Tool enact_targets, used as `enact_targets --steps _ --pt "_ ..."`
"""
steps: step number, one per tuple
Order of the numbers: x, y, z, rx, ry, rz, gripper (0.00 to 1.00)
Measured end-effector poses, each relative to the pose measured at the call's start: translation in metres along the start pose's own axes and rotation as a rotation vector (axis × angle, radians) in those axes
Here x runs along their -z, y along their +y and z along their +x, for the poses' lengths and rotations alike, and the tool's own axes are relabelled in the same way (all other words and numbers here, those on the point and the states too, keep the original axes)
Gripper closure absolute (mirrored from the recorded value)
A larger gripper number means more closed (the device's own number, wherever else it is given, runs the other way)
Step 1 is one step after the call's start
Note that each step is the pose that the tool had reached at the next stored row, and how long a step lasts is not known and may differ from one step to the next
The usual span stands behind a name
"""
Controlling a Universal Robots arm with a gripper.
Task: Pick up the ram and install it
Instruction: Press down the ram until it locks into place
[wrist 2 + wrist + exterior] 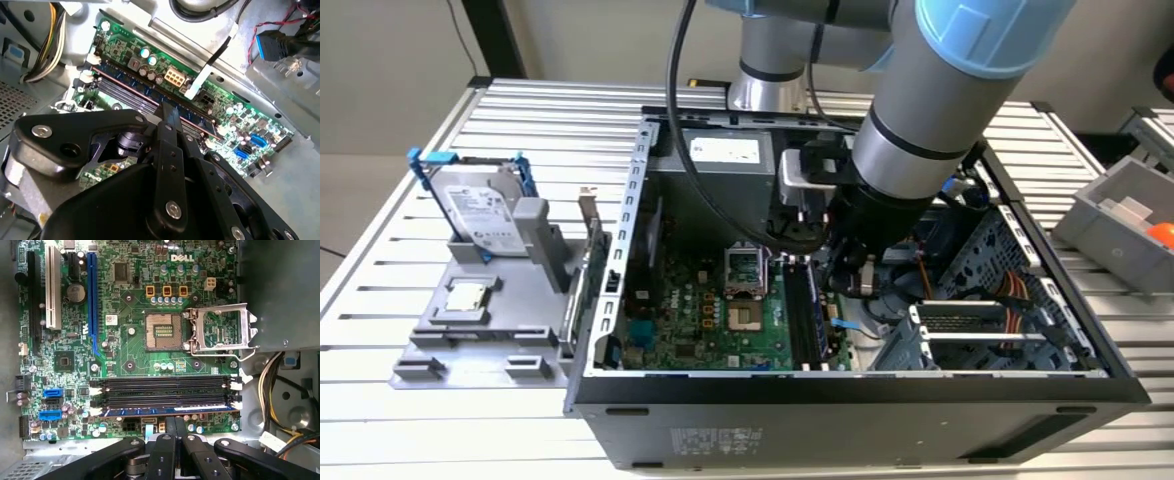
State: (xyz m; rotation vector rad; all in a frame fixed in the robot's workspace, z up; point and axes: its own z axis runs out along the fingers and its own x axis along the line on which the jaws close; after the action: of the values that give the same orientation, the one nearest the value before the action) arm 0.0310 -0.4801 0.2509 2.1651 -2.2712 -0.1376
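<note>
One ram (165, 410), a long thin bluish stick, sits in the outermost of four black slots (165, 390) on the motherboard (125, 350), with the gripper (175, 427) fingers pressed together directly above it.

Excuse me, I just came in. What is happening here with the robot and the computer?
The robot arm is reaching into an open computer case to install the ram. The ram already lies along the outermost memory slot on the motherboard, and the gripper is right at its edge. The other slots are empty, and the processor socket stands open. A hard drive waits in a holder outside the case, on the exterior view's left.
</note>
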Motion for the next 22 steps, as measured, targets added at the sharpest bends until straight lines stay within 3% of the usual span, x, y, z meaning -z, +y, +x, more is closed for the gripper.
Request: enact_targets --steps 9,14,22 --pt "-0.0125 0.0002 0.0028 0.023 0.0012 -0.0017 1.00" --pt "-0.0218 0.0047 0.0039 0.025 0.0015 -0.0018 1.00" --pt "-0.0338 0.0040 0.0047 0.025 0.0026 -0.0025 1.00"
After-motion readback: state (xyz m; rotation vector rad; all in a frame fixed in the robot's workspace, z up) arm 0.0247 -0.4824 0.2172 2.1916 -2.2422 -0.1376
